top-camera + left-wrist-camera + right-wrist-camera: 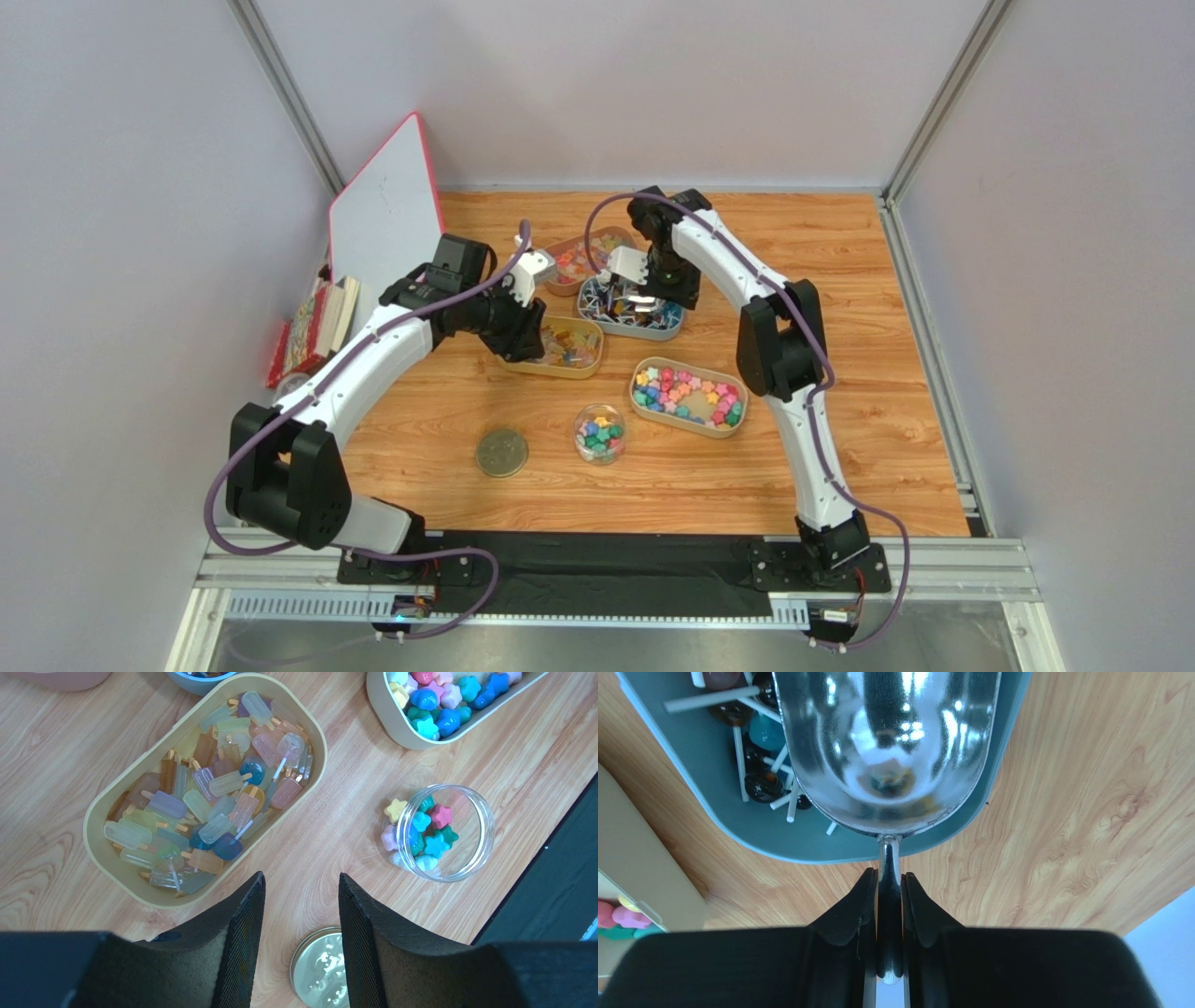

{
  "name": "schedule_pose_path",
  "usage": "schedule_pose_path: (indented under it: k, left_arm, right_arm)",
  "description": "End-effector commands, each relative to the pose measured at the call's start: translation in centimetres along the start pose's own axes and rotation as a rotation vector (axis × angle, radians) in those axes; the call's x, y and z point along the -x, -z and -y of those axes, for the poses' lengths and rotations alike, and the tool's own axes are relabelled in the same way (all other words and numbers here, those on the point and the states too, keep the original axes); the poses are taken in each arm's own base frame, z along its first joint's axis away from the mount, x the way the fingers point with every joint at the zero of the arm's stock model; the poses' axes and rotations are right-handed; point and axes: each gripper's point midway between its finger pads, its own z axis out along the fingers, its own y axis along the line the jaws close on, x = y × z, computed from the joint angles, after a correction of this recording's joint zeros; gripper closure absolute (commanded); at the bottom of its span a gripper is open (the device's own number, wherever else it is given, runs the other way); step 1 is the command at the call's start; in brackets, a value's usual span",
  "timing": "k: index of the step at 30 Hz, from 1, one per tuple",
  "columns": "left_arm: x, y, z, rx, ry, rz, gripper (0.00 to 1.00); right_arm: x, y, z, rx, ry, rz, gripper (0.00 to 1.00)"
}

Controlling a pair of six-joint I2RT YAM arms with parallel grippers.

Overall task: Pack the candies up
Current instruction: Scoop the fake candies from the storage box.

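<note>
Wooden counter (898,420) is carrying everything. Left jaws are hovering apart and empty over the lid (319,973), beside a tan tray (92,827) of pastel popsicle candies (210,791). Right of it, the clear jar (472,855) is holding a few star candies (429,827); more are filling a second tan tray (382,714). Right jaws are clamping the handle of a steel scoop (889,742), its bowl hanging over the grey tray (689,763) of lollipops (756,735)
</note>
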Motion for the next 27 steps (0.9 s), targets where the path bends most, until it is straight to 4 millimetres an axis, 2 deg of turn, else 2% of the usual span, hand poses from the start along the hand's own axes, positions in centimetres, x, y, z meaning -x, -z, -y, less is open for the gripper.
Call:
schedule_pose_path:
  k: [1,13,16,19,24,25,27]
  left_arm:
    - [1.0,0.4,0.4,-0.004,-0.028,0.041,0.5]
    - [1.0,0.1,0.2,0.001,-0.027,0.038,0.5]
    - [1.0,0.0,0.1,0.003,-0.025,0.035,0.5]
    - [1.2,0.0,0.0,0.006,-0.028,0.033,0.5]
    - [1.0,-0.1,-0.3,0.013,-0.02,0.02,0.5]
    - [0.9,-0.2,-0.4,0.014,-0.021,0.016,0.5]
    - [0.6,-0.3,-0.4,0.012,-0.017,0.005,0.5]
  right_arm:
    - [-2.3,2.5,-6.1,0.252,-0.056,-0.095,1.0]
    - [-0.6,3.0,-5.9,0.225,-0.064,-0.055,1.0]
    - [-0.6,2.1,-6.5,0.243,-0.081,-0.061,1.0]
    - [0.2,1.1,-7.7,0.293,-0.101,-0.021,1.0]
    - [1.0,0.7,-8.0,0.294,-0.159,0.069,1.0]
    - [1.3,0.4,-7.5,0.277,-0.167,0.094,1.0]
    - [0.9,0.2,-7.6,0.279,-0.189,0.107,1.0]
